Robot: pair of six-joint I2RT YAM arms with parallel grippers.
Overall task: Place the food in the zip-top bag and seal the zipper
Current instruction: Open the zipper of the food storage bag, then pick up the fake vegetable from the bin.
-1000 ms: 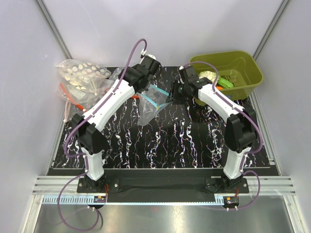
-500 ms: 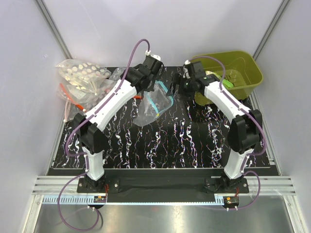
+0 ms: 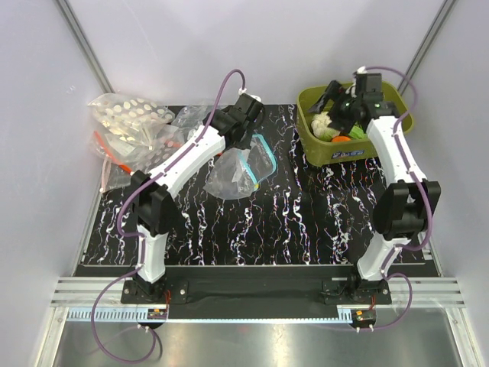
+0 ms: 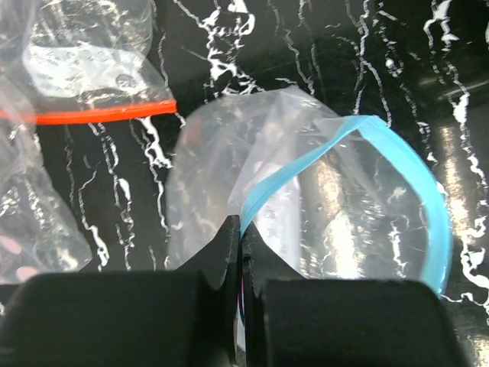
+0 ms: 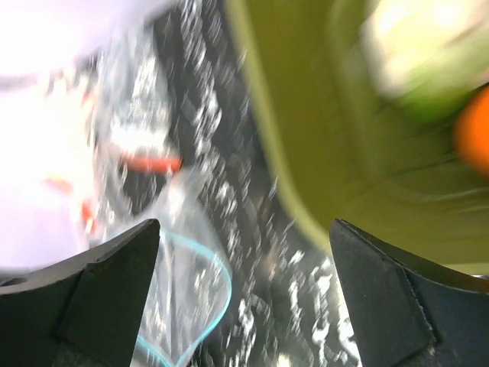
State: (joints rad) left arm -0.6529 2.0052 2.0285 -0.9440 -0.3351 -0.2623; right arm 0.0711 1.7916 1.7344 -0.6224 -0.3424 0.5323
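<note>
Now your left gripper (image 4: 241,229) is pinching the bag's (image 4: 206,160) zipper (image 4: 359,126) mid-table, mouth gaping; your right gripper (image 3: 338,99) is hovering wide above the food (image 3: 330,125) in the bin (image 3: 327,150), likely needing one piece grasped.

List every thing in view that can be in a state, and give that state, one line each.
zip-top bag, mouth open, no food seen inside
zipper, unsealed, bowed open
left jaws, shut on the zipper
right jaws, wide open, empty, above the green bin
food, in the green bin, not bagged
red-strip bag, lying aside, strip looks closed
</note>
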